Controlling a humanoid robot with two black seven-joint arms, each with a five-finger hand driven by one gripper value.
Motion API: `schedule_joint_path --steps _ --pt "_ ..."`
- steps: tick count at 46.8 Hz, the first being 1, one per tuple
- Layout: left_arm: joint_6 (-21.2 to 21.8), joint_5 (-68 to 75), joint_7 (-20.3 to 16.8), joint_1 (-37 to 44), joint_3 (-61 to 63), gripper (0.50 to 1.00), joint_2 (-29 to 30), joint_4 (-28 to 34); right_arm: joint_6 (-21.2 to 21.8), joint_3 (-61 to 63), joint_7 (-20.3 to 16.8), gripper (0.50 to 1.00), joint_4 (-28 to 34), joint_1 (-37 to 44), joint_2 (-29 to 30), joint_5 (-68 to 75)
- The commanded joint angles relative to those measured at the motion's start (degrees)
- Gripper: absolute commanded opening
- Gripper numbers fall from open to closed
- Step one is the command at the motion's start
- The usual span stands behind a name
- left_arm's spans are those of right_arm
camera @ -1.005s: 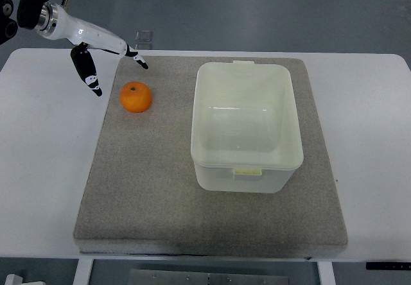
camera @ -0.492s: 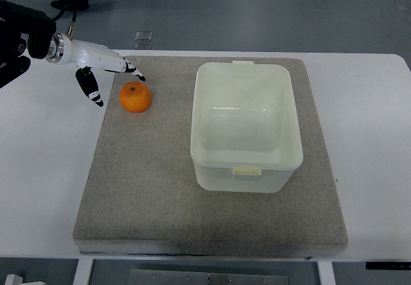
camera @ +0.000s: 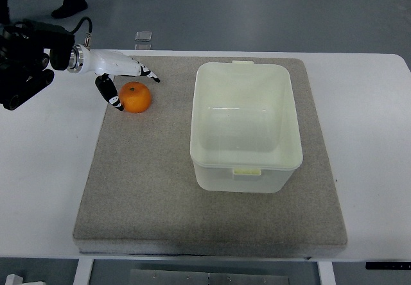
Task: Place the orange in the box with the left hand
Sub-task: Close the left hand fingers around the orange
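On the grey mat, far-left corner: orange, left of the empty box. Left robot hand spread wide around it, holding nothing. Likely firm, light, round, prone to rolling; cup it across the middle.

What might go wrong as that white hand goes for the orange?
The left hand is open around the orange, not yet closed; round fruit could roll off across the grey mat. Carrying it over, the orange might clip the near wall of the box.
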Motion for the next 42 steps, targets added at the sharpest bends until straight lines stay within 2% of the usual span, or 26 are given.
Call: schedule_joint_path --steps 1,42 --pt "0.1 0.0 0.0 0.4 0.1 0.99 -0.2 0.2 0.0 0.0 0.0 0.944 0.0 0.0 0.0 0.0" --pt "-0.3 -0.5 0.0 1.6 0.1 0.981 -0.8 -0.1 0.0 0.0 0.0 0.944 0.0 0.0 0.0 0.0"
